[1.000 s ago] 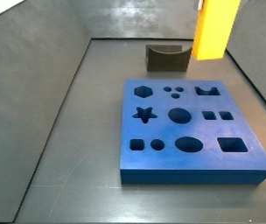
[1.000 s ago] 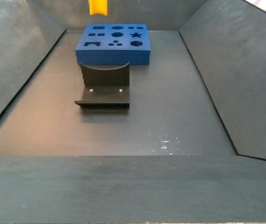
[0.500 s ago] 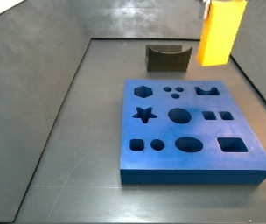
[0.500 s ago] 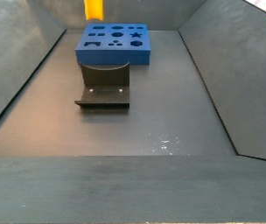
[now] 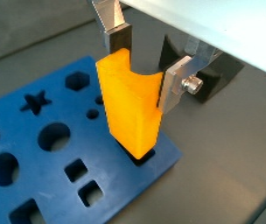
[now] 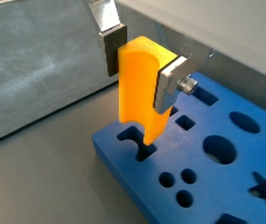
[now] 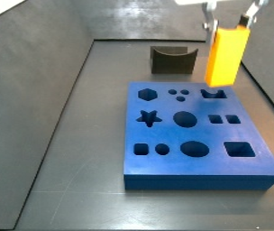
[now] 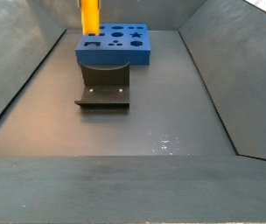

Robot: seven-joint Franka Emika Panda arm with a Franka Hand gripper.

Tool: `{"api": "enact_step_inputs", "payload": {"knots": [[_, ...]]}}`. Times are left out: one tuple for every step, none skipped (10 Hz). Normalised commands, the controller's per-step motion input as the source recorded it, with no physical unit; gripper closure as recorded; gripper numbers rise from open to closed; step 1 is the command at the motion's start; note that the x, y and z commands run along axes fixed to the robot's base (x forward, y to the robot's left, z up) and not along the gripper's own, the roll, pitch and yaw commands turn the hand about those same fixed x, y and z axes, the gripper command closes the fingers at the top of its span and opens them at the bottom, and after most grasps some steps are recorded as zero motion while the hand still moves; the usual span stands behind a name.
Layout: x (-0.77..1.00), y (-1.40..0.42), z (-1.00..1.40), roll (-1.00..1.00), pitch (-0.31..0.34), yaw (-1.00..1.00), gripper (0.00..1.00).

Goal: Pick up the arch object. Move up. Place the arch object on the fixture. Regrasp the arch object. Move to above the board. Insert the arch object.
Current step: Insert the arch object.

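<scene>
The arch object [image 7: 225, 56] is a tall yellow-orange block held upright, its upper end between the silver fingers [image 5: 174, 80]. My gripper [image 7: 230, 16] is shut on it over the far right corner of the blue board [image 7: 164, 158]. In both wrist views the block's lower end [image 6: 143, 140] hovers above the arch cutout [image 6: 130, 147], not yet in it. The arch object [image 8: 88, 16] hangs above the far edge of the board [image 8: 115, 54]. The dark fixture [image 7: 173, 60] stands apart, just beyond the board, and nearer the camera as the fixture [image 8: 105, 92].
Grey walls [image 7: 37, 99] slope up round the dark floor [image 8: 159, 131]. The board's other cutouts, a star [image 7: 150, 117], circles and squares, lie open. The right wall [image 7: 266, 90] runs close to the gripper's side of the board.
My gripper has come down with the arch object, from high above the board's far right corner to just above the arch cutout. Board and fixture have not moved.
</scene>
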Motion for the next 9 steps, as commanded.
{"api": "enact_step_inputs", "payload": {"knots": [[0.41,0.02,0.0,-0.02,0.0,0.0,1.0],[0.0,0.0,0.0,-0.01,-0.029,0.0,1.0],[-0.01,0.02,-0.2,0.0,-0.016,0.0,1.0],[0.0,0.0,-0.45,0.13,-0.013,-0.02,1.0],[0.0,0.0,-0.1,0.0,-0.014,0.0,1.0],[0.0,0.0,-0.03,0.0,0.0,0.0,1.0],[-0.2,0.0,-0.28,0.11,0.0,-0.07,1.0],[-0.19,0.01,-0.13,0.1,0.0,-0.1,1.0],[0.0,0.0,-0.02,0.0,0.0,0.0,1.0]]}}
